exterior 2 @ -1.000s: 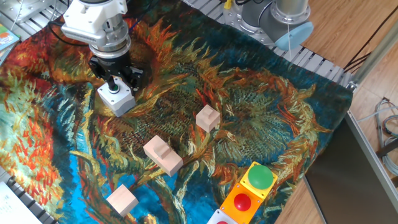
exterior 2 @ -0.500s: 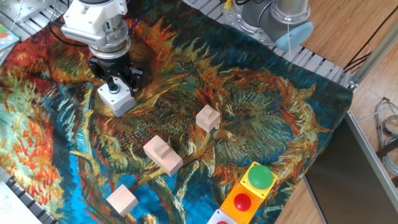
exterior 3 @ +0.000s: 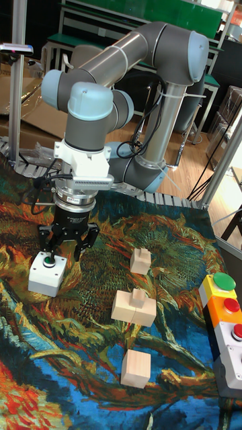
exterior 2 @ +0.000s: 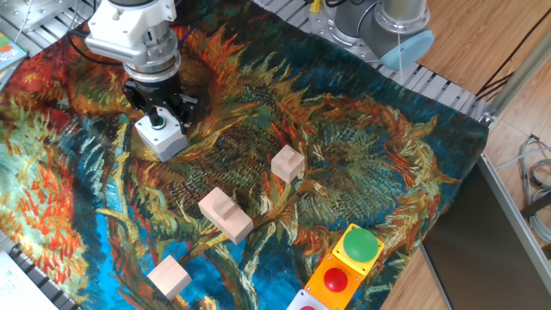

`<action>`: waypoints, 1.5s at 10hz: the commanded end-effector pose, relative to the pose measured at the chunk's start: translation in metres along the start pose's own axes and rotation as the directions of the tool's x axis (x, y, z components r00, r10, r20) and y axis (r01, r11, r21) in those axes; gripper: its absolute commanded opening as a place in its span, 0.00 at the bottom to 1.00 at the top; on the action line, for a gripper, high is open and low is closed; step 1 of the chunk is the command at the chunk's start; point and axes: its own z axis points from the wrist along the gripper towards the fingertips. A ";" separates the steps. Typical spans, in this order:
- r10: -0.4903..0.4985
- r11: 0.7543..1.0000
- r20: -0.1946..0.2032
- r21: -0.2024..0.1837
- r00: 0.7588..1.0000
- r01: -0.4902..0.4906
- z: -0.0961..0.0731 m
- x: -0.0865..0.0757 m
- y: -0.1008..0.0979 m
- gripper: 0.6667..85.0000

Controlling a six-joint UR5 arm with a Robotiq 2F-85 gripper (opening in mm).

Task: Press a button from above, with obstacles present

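- Button (exterior 2: 158, 122) on grey box (exterior 2: 162, 137), far-left part of the bench (exterior 2: 362, 155), on the painted cloth (exterior 2: 370, 172).
- Claw (exterior 3: 60, 249) right above/beside the box; fingers (exterior 3: 46, 243) splayed, gap visible in tall view, holding nothing.
- Contact with button: cannot tell (fixed view has one tip at the button, the other by the box's right side, tall view has one tip hanging just over the button).
- Risk 1: off-centre press. Left fingertip over the button, the other off to the side of the box; straight descent could catch the box rim instead, tip or shove the box.
- Risk 2: box looks loose on the cloth, so any sideways load could slide it or wrinkle the cloth under it.
- Risk 3: open fingers could straddle the box on the way down, with no tip on the button (no press registered).
- Wooden blocks: small one (exterior 2: 287, 163), stepped one (exterior 2: 225, 213), near one (exterior 2: 169, 276), all well apart from the box toward the near-right. Low collision risk while moving vertical only; risk mainly on a sideways retreat in that direction.
- Wrong-target risk low: big green button (exterior 2: 362, 244) and red button (exterior 2: 335, 280) sit at the opposite edge.
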 end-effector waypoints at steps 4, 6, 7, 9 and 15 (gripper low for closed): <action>0.004 1.000 0.010 -0.010 1.000 -0.004 0.001 0.000 0.001 0.67; 0.004 1.000 0.011 -0.012 1.000 -0.004 0.001 0.000 0.001 0.67; 0.005 1.000 0.011 -0.013 1.000 -0.004 0.001 0.000 0.002 0.67; 0.005 1.000 0.012 -0.016 1.000 -0.005 0.001 0.000 0.002 0.67; -0.006 1.000 0.019 -0.013 1.000 0.006 0.004 -0.003 0.000 0.67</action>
